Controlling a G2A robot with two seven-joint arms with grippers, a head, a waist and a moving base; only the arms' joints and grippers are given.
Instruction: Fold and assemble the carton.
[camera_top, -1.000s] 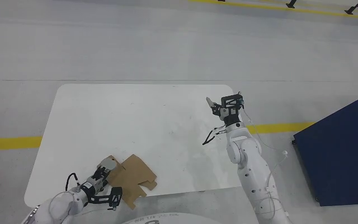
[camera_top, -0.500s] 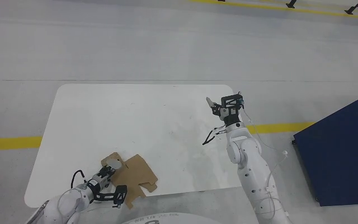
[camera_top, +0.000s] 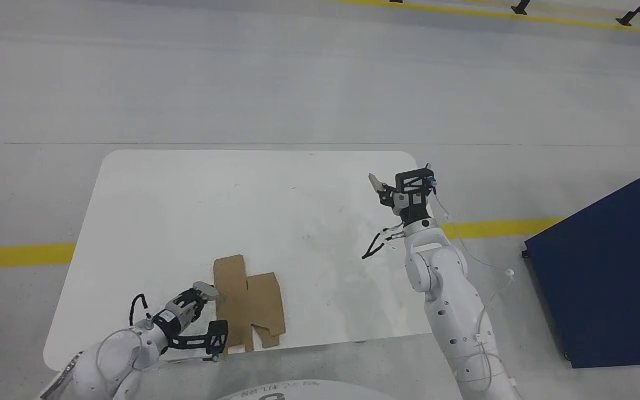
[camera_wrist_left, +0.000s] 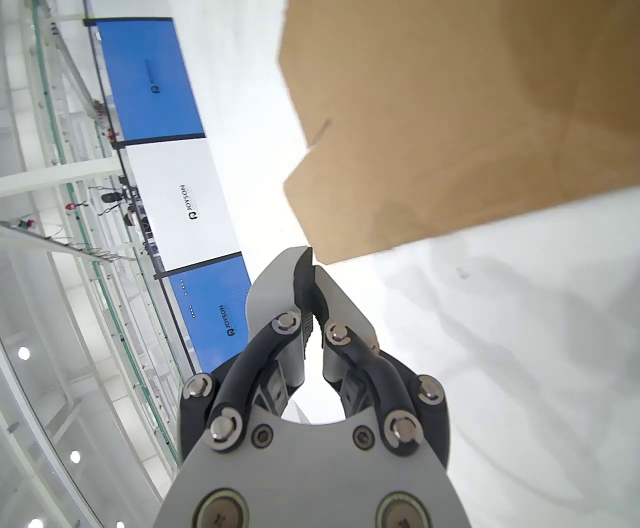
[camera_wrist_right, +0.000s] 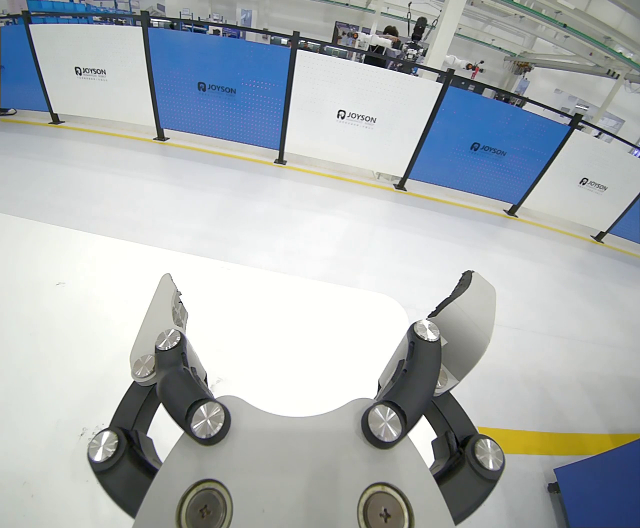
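The carton is a flat brown cardboard blank lying near the table's front edge, left of centre. My left gripper sits at its left side, shut. From the left wrist, the gripper has its tips touching a corner of the carton, and I see no cardboard between the pads. My right gripper hangs open over the table's right side, far from the carton. Nothing sits between the spread fingers of that gripper.
The white table has rounded corners, and the carton lies close to its front edge. A dark blue block stands on the floor to the right of the table. Blue and white fence panels ring the area.
The carton has turned from a diagonal lie to roughly square with the table and shifted slightly right. My left gripper moved a little right with it. The right arm has kept still.
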